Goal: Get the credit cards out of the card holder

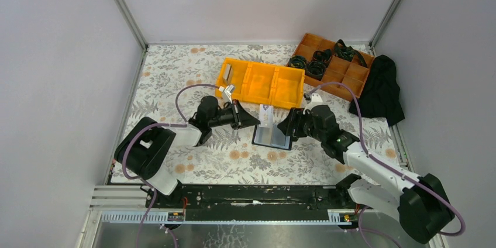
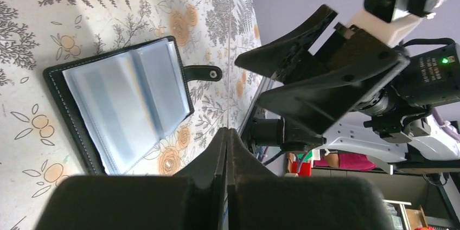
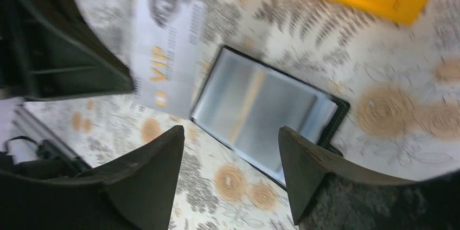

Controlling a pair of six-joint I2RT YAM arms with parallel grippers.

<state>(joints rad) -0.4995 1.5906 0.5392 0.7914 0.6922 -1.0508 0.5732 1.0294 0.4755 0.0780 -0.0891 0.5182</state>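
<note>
Pale grey walls close in a bench (image 1: 175, 72) covered with a fern-and-flower printed cloth. The card holder (image 1: 272, 137) lies open on it near the middle, between the two arms. It is a soft black stitched folder with a snap tab (image 2: 203, 72) and glossy, greyish clear sleeves. One silver credit card (image 1: 266, 116) printed "VIP" is held up in the left pincer's tips, above the holder's far edge. Another card (image 1: 227, 73) stands in the left compartment of the yellow bin (image 1: 290, 87). An orange tray (image 1: 351, 72) of coiled cables and a black cloth (image 1: 383, 87) sit well apart at the far right. The left pincer is closed tight on the "VIP" card, and the right pincer (image 3: 230, 132) hangs wide and empty over the sleeves. Whether any sleeve is still filled I cannot tell. The cards look thin, stiff, light and slick, so I judge they are best pinched by a short edge poking out of a sleeve. The holder is light and floppy and would likely lift or slide unless pinned on its black border.
</note>
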